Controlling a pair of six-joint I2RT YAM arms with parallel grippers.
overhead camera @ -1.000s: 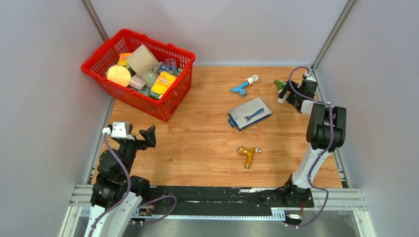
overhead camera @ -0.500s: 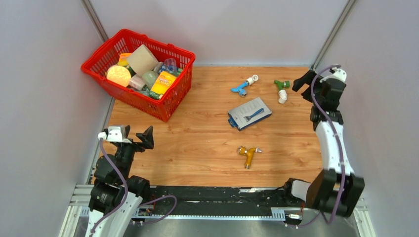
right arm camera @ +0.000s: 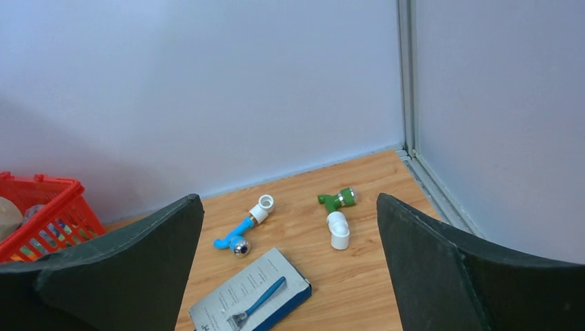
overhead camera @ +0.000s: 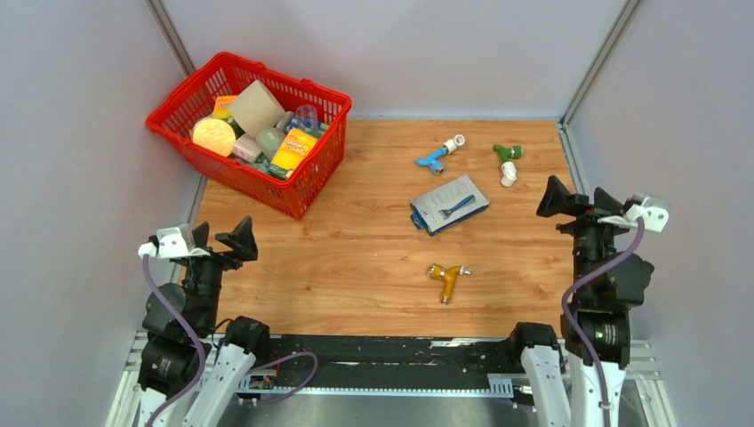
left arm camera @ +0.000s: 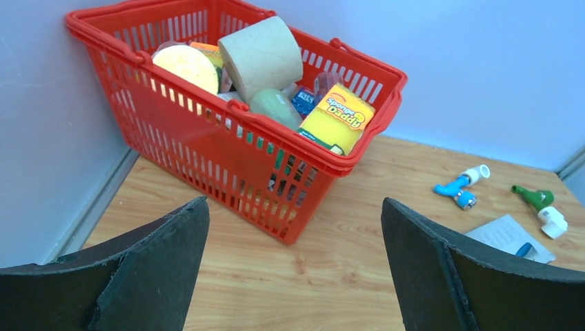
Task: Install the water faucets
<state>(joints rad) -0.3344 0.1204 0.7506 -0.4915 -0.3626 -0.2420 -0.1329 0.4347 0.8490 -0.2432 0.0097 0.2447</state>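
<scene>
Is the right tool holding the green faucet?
No, the right tool is open and empty; the green faucet lies well ahead of it.

Blue faucet [overhead camera: 433, 160] and green faucet [overhead camera: 503, 152] near each other at the back, orange-yellow faucet [overhead camera: 446, 278] well apart, nearer the front.

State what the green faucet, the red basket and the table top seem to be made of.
Green faucet: likely moulded plastic, even glossy colour, with a greyish ring at one end.
Red basket: plastic, with uniform red lattice walls and a slight sheen.
Table top: wood or wood-look laminate; plank grain, smooth finish.
</scene>
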